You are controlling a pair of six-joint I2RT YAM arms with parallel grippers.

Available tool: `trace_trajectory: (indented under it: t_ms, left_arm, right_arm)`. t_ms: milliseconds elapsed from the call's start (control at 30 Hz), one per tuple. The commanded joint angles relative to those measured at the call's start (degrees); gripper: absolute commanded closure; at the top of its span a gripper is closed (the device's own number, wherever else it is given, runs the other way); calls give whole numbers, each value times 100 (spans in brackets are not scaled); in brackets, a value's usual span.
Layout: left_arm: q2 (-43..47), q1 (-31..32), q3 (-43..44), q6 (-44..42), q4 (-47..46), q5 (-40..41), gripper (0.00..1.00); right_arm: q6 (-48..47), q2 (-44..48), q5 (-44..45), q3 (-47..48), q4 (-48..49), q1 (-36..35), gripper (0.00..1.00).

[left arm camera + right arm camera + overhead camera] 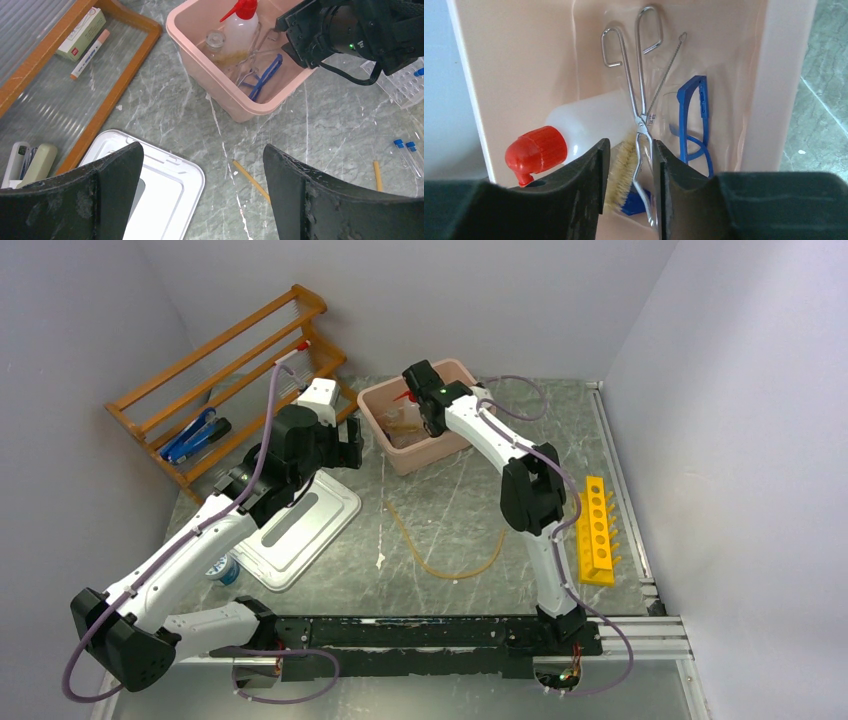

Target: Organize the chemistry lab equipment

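The pink tub [440,447] holds the white red-capped squeeze bottle [583,125], the metal tongs [638,95], the blue-framed goggles [694,120] and a bristle brush [623,172]. My right gripper [629,187] is down inside the tub, jaws a narrow gap apart. The tongs' tips lie in that gap against the right finger, clear of the left one. My left gripper [202,192] is wide open and empty above the table between the white lid [165,185] and the tan tubing [445,568]. Blue-capped tubes [407,156] lie on the table. The yellow rack [597,530] lies at the right.
The orange shelf rack [225,375] stands at the back left with a marker [90,47] and a small box [81,32] on it. A clear well tray [400,86] lies right of the tub. A small blue-capped jar [224,568] sits by the left arm.
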State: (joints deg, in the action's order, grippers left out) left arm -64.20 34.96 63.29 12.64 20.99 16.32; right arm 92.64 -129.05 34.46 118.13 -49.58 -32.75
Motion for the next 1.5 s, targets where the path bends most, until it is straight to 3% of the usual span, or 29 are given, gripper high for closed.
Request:
trace_trajectory:
  t_ms: [0, 133, 233, 467, 600, 767, 900, 1200, 1467]
  left_arm:
    - [2, -24, 215, -69, -41, -46, 7]
    - [28, -24, 235, -63, -34, -80, 7]
    - [69, -24, 237, -43, -21, -113, 7]
    - [103, -24, 141, 64, -129, -316, 8]
    - [90, -24, 100, 100, -204, -252, 8]
    - [136, -31, 10, 236, -345, 28, 8]
    - [70, -33, 26, 521, -486, 385, 7]
    - [-23, -33, 92, 745, -610, 720, 7]
    - [127, -33, -131, 1010, -776, 726, 7]
  right_arm:
    - [18, 383, 212, -197, -61, 31, 59]
    - [-139, 593, 222, -344, 116, 31, 58]
    - [-751, 914, 264, -576, 560, 27, 58]
    - [-3471, 2113, -140, -1749, 2212, 23, 54]
    - [-5379, 3184, -1080, -2949, 3257, 30, 49]
    - [-6780, 4307, -2122, -3939, 2902, 18, 46]
    - [-7177, 4769, -2776, -4603, 2268, -170, 44]
    - [-7201, 4891, -2941, -5735, 1707, -1539, 42]
    - [-7166, 4406, -3091, -6089, 1342, -2123, 54]
